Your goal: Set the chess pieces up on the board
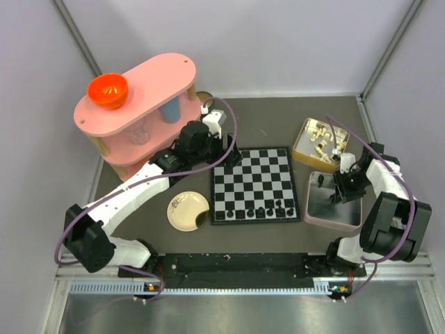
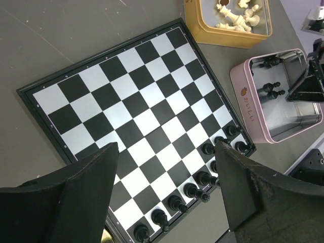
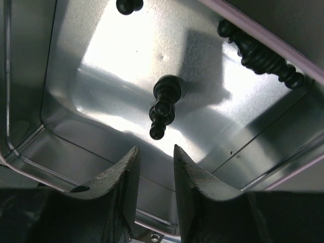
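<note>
- The board (image 2: 136, 101): a flat square of black and white checks with a thin black border. It lies flat and spreads out beyond the left fingers (image 2: 76, 202).
- The chess pieces (image 2: 192, 191) on it: small glossy black men, upright, one to a square. They stand in a line along the edge that crosses the gap between those fingers, with a few more by the right-hand finger.
- Another black piece (image 3: 163, 106) sits just beyond the gap of the right fingers (image 3: 121, 187), untouched.
- A longer one (image 3: 260, 53) lies farther off, up and right.
</note>
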Robot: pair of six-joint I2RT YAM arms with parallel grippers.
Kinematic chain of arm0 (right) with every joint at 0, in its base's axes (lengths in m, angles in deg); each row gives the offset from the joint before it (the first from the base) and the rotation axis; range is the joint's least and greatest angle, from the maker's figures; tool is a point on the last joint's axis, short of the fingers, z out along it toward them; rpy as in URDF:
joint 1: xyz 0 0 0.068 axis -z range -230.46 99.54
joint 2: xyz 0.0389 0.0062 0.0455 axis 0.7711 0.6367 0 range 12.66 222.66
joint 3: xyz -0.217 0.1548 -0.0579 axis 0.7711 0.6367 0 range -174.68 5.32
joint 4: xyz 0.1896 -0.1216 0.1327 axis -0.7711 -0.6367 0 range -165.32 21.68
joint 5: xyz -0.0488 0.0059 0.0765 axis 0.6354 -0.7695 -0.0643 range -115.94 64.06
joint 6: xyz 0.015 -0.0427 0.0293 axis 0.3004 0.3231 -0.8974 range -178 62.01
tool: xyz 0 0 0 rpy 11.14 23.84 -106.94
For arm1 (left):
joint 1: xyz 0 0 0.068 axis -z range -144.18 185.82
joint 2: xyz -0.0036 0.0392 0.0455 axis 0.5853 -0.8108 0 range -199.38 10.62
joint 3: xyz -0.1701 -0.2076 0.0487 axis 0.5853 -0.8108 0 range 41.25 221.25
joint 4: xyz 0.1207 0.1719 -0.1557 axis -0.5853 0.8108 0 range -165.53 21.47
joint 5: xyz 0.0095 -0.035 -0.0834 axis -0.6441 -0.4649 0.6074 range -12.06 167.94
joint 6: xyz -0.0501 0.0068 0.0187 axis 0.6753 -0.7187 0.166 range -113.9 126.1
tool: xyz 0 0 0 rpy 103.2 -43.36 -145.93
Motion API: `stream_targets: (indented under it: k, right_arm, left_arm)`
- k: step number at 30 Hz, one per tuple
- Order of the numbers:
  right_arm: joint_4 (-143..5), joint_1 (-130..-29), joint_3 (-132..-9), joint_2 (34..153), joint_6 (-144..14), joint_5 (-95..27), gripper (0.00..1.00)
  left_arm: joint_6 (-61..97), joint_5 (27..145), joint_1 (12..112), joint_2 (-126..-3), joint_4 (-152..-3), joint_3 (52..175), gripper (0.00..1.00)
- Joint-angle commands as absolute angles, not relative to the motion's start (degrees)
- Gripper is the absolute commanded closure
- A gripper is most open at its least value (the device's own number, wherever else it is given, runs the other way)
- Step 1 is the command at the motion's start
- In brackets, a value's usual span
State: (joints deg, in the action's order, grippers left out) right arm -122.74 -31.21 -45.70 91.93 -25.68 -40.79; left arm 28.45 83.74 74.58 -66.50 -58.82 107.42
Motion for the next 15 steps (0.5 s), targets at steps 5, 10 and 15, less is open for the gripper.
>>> stream_targets:
  k: [5,10,15]
  right_arm:
    - [-117.72,-33.4,-46.8,95.89,-28.38,-39.56,0.71]
    - [-117.37,-33.32,-46.88,96.07,-28.73,-39.82,0.8]
    - [-117.28,-33.32,-46.88,96.51,-28.64,-40.79,0.88]
  left_arm:
    - [27.72,85.06,73.35,-65.23,-60.85,106.46,0.19]
    - [28.07,85.32,72.83,-64.96,-60.94,106.11,0.19]
    - [28.16,85.58,72.74,-65.05,-61.12,106.37,0.19]
